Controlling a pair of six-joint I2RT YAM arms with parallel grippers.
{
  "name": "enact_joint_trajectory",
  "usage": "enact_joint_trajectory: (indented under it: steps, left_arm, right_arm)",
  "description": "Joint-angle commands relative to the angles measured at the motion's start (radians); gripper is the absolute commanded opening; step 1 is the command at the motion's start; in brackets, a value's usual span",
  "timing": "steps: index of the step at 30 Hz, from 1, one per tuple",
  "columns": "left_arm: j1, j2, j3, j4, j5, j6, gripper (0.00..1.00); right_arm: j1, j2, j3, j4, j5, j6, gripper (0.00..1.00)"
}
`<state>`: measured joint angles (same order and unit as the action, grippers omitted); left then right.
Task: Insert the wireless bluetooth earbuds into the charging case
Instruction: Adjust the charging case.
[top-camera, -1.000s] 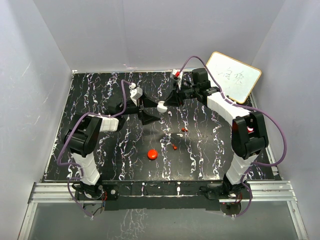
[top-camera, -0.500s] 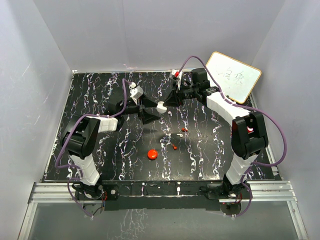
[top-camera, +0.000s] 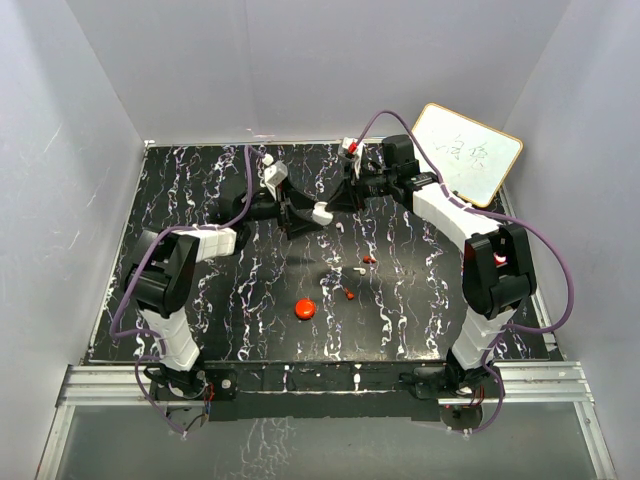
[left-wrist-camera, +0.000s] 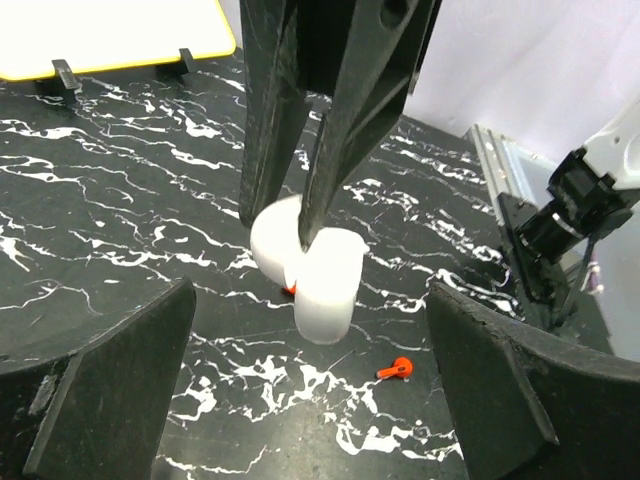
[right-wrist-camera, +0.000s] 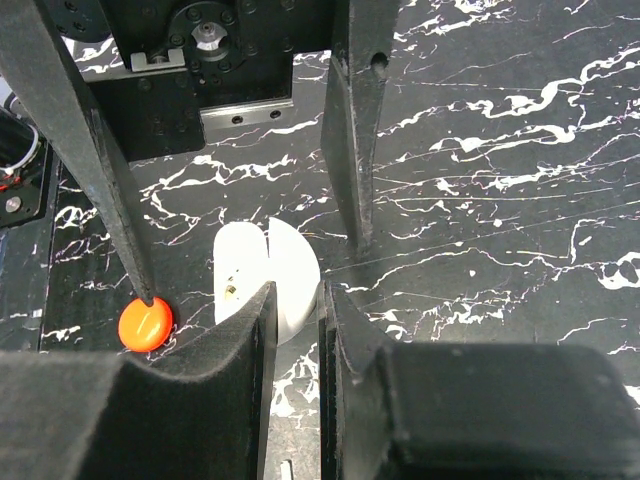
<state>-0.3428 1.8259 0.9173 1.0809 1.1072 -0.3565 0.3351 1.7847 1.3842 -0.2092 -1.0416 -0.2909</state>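
Observation:
The white charging case (left-wrist-camera: 322, 280) is hinged open, and my right gripper (right-wrist-camera: 297, 300) is shut on one of its halves (right-wrist-camera: 290, 265). My left gripper (left-wrist-camera: 310, 295) is open wide, one finger on each side of the case and touching nothing. In the top view the case (top-camera: 323, 212) is at the back middle of the table, between my left gripper (top-camera: 297, 218) and my right gripper (top-camera: 330, 206). Two red earbuds (top-camera: 369, 259) (top-camera: 349, 294) and a whitish one (top-camera: 357, 270) lie loose on the table nearer the arm bases. One red earbud (left-wrist-camera: 397, 369) lies near the left gripper's right finger.
A red round puck (top-camera: 305, 308) lies on the black marbled table (top-camera: 200, 290) in front of the earbuds, also seen as a red disc (right-wrist-camera: 145, 324). A yellow-framed whiteboard (top-camera: 465, 152) leans at the back right. White walls close in three sides.
My left gripper has moved only slightly, and its open fingers flank the case. The right gripper and the case have barely moved.

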Motion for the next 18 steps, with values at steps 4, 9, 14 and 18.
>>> enact_joint_trajectory:
  steps: [4,9,14,18]
  left_arm:
    - [-0.001,0.126,0.152,0.159,0.055,-0.405,0.99]
    - [0.018,0.282,0.205,0.693,0.024,-0.943,0.99]
    - [0.022,0.269,0.193,0.604,0.043,-0.886,0.99]
    - [0.022,0.212,0.161,0.454,0.046,-0.750,0.99]
  right_arm:
    - [0.005,-0.038,0.050,0.030,0.009,-0.009,0.06]
    - [0.005,-0.037,0.054,0.022,0.020,-0.006,0.05]
    - [0.005,-0.067,0.050,0.019,0.035,-0.010,0.05]
    - [0.005,-0.067,0.052,0.016,0.045,-0.012,0.05]
